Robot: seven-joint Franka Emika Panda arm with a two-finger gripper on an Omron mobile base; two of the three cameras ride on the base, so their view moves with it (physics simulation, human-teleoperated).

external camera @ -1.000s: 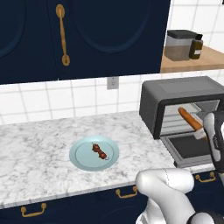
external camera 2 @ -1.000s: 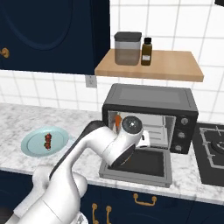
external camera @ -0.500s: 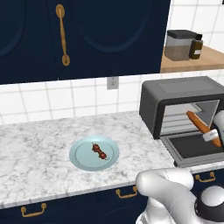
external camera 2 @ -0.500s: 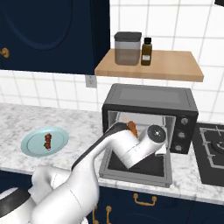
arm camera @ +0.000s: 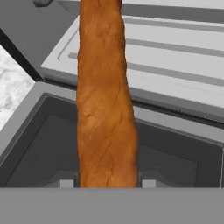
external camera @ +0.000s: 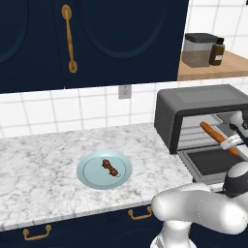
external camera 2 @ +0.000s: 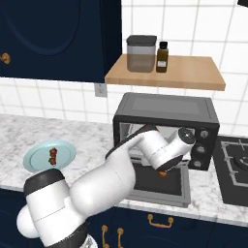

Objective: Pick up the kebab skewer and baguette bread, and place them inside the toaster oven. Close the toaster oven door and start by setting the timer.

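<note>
baguette [arm camera: 105,109] is clamped by gripper [external camera: 234,140] over open door [arm camera: 39,144]; if released early, it could be dropped short of rack [arm camera: 175,57].

Kebab skewer [external camera: 110,167] on plate [external camera: 92,177] on counter [external camera: 43,164], toaster oven [external camera: 193,109] to its right, toaster oven door [external camera: 213,162] lowered in front, baguette bread [external camera: 219,137] above door, at oven mouth
</note>
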